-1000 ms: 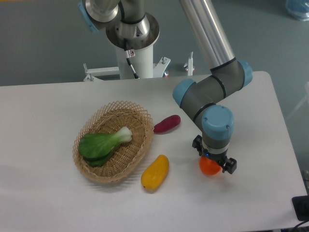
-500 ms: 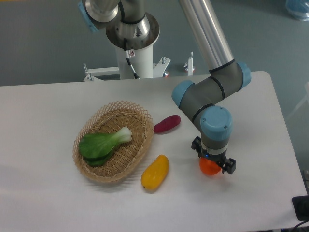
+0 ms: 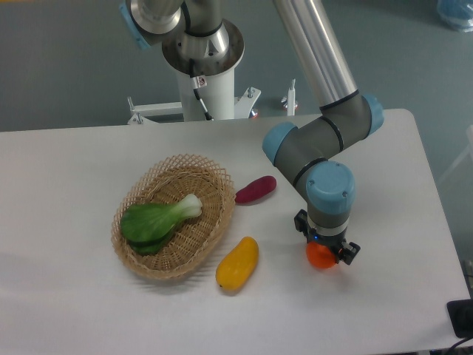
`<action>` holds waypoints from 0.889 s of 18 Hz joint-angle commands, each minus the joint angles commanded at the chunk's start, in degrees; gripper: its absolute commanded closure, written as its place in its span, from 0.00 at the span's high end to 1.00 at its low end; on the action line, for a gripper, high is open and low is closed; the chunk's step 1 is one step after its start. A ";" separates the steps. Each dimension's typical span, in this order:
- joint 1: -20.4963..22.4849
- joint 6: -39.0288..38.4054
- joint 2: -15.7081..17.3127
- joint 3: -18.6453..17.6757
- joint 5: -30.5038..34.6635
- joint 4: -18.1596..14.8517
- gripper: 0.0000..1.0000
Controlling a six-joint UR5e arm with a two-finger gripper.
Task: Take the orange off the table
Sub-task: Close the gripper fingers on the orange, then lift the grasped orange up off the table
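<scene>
The orange (image 3: 319, 257) is a small round bright-orange fruit at the right of the white table (image 3: 66, 310). My gripper (image 3: 324, 247) points straight down onto it, with one black finger on each side, and appears shut on the orange. The wrist hides the upper part of the fruit. I cannot tell whether the orange rests on the table or is just off it.
An oval wicker basket (image 3: 216, 177) holding a green leafy vegetable (image 3: 157, 220) sits left of centre. A yellow mango-like fruit (image 3: 237, 263) lies by the basket's front right. A purple sweet potato (image 3: 256, 189) lies behind it. The table's right edge is close to the gripper.
The gripper and the orange have not shifted sideways. The fingers look a little closer around the fruit. Nothing else has moved.
</scene>
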 joint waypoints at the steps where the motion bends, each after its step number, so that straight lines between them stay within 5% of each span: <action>1: 0.00 0.00 0.09 0.00 0.00 -0.09 0.70; 5: 0.09 0.09 0.44 0.52 -0.17 -0.09 0.70; 13: 0.44 -2.98 7.37 2.72 -8.35 -1.23 0.70; 16: -0.09 -2.99 9.40 5.96 -8.26 -9.72 0.69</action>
